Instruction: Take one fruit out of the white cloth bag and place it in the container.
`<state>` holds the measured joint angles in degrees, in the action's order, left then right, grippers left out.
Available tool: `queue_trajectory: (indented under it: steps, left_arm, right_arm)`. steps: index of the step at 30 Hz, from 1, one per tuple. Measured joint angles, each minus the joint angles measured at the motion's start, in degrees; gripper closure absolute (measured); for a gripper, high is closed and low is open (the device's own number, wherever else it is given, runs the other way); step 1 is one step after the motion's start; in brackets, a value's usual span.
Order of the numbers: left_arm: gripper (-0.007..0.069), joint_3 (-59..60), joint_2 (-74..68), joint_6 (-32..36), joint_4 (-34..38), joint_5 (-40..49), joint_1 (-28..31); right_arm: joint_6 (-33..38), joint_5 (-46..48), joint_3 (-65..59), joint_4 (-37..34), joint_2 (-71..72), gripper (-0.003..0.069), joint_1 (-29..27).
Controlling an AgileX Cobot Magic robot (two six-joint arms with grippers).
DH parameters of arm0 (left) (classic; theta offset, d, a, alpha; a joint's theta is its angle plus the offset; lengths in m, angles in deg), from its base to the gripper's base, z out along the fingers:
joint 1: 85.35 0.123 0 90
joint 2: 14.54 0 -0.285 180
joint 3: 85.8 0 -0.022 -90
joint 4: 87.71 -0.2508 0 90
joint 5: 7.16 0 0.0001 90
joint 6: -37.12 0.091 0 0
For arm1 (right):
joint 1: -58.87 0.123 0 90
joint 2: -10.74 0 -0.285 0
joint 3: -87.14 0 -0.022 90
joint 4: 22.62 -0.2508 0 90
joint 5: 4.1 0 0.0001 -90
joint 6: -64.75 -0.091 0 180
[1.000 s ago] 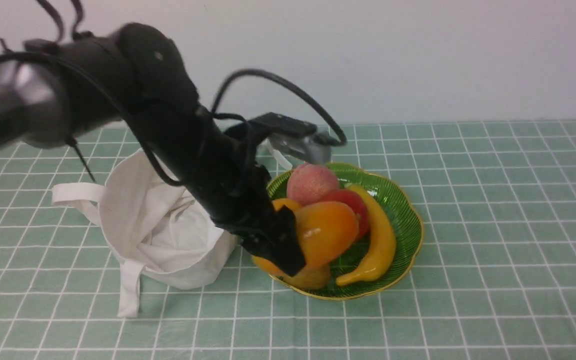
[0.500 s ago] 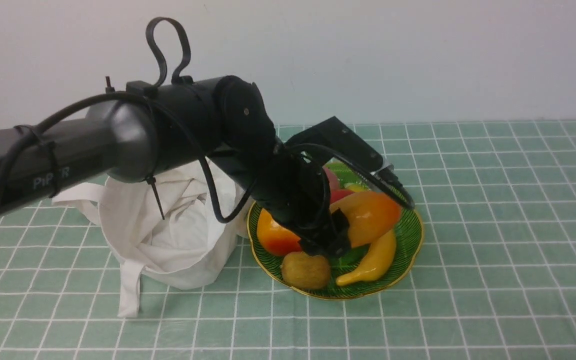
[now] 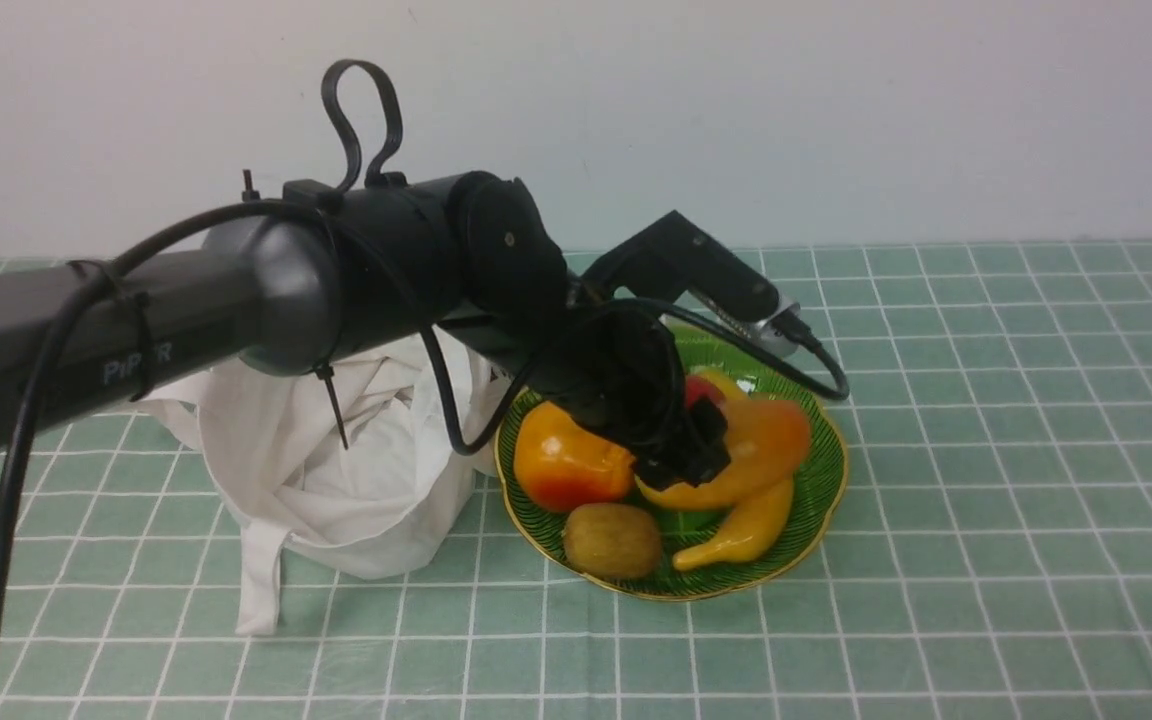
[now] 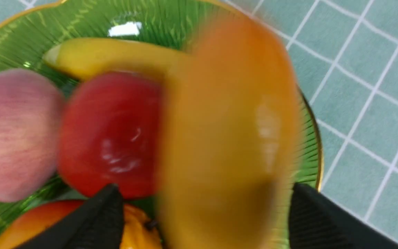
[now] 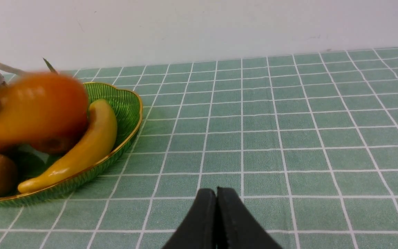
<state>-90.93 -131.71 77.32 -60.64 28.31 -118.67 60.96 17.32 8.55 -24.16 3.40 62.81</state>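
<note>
On the bench [image 3: 986, 450], one white cloth bag [image 3: 336, 480] slumps on the wrist side of the left hand [image 4: 205, 189], its inside hidden, and one container [image 3: 821, 480] under that hand holds five other fruits, one each: persimmon-like fruit [image 3: 566, 470], banana [image 3: 746, 525], peach [image 4: 12, 135], red fruit [image 4: 112, 135], kiwi [image 3: 612, 541]. The fruit [image 3: 756, 445], blurred, sits over the container between the left hand's spread fingers, gap on one side, long axis running straight out from the hand, orange end farthest. The right hand [image 5: 216, 189], fingers pressed together, is well apart from the container
</note>
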Motion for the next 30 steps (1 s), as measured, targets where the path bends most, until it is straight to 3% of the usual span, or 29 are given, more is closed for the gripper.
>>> queue_trajectory:
  steps: [5,11,14,17,19,20,21,23,26,30]
  left_arm:
    - [-0.0031,0.0,0.0,0.0,0.73,-0.31,0.0]
    - [0.0004,0.06,2.0,-0.58,0.84,-0.31,0.0]
    - [0.007,0.11,5.49,-0.85,0.84,-0.71,0.0]
    - [0.0222,0.11,12.23,-0.92,-0.1,-1.27,0.0]
    - [0.0362,0.11,17.58,-0.92,-2.38,-0.64,0.0]
    - [0.0375,0.11,18.09,-0.92,-2.64,-0.46,0.0]
    - [0.0469,0.11,21.63,-1.11,-4.44,1.56,0.0]
    - [0.0572,0.11,26.61,-2.05,-7.06,6.21,0.0]
    - [0.0621,0.11,32.59,-5.08,-10.18,14.55,0.0]
    - [0.0632,0.11,39.91,-11.89,-14.41,29.07,0.0]
  right_arm:
    - [0.0,0.0,0.0,0.0,0.0,0.0671,0.0]
    - [0.0,0.0,0.0,0.0,0.0,0.0671,0.0]
    - [0.0,0.0,0.0,0.0,0.0,0.0671,0.0]
    - [0.0,0.0,0.0,0.0,0.0,0.0671,0.0]
    - [0.0,0.0,0.0,0.0,0.0,0.0671,0.0]
    - [0.0,0.0,0.0,0.0,0.0,0.0671,0.0]
    - [0.0,0.0,0.0,0.0,0.0,0.0671,0.0]
    - [0.0,0.0,0.0,0.0,0.0,0.0671,0.0]
    - [0.0,0.0,0.0,0.0,0.0,0.0671,0.0]
    - [0.0,0.0,0.0,0.0,0.0,0.0671,0.0]
